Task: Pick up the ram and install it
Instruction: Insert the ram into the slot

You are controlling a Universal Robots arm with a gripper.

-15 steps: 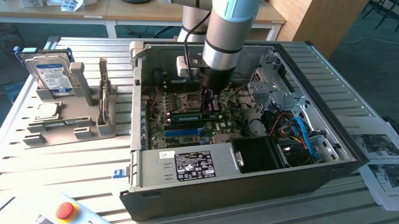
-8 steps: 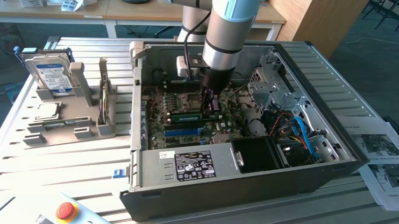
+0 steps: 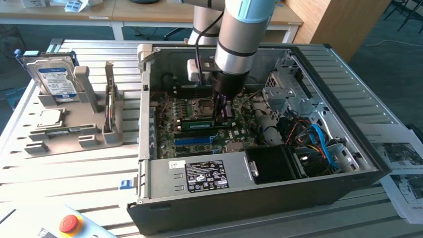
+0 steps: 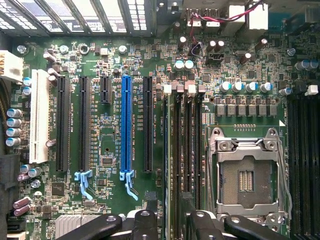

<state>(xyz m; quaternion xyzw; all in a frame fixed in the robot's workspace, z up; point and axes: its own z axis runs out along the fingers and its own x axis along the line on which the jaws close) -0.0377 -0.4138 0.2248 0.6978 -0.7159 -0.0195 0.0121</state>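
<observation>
power supply sticker (image 3: 206, 176): white print, we read no words
hard drive label (image 3: 56, 82): we read nothing
board print (image 4: 156, 131): unreadable

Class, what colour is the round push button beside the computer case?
The push button is red; the exterior view shows it best.

Reaches down almost vertically with the arm (image 3: 241, 25), a silver and pale-blue link above a black wrist (image 3: 228, 83). Points the jaws straight downward, partly open and empty. Holds the black finger links (image 4: 145, 223) spread to either side in the wrist view.
</observation>
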